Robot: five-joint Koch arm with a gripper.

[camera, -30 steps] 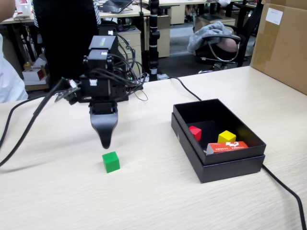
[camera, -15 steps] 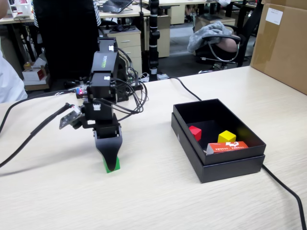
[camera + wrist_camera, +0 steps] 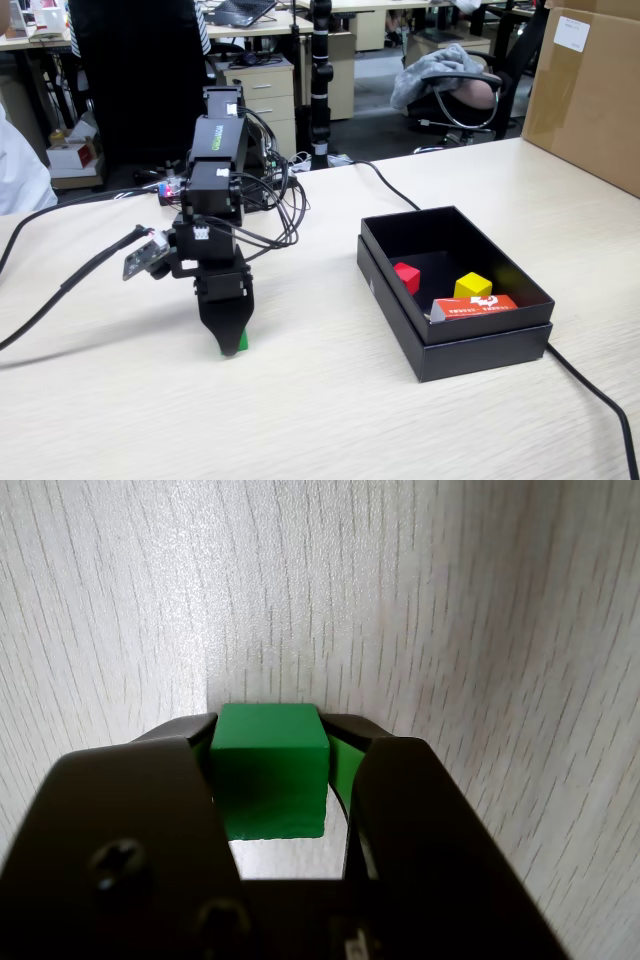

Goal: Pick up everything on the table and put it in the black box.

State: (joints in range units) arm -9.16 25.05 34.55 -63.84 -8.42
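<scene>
Plain bright-green cube (image 3: 270, 765) btwn gripper (image 3: 270, 742) jaws.

The fixed view looks from the front, slightly above, across the tabletop (image 3: 330, 400). The wrist view looks closely down past the gripper (image 3: 270, 780) toward twelve o'clock. Both share that tabletop patch.

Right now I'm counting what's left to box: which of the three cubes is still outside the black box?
The green cube, between the gripper jaws on the table; red and yellow sit boxed.
</scene>
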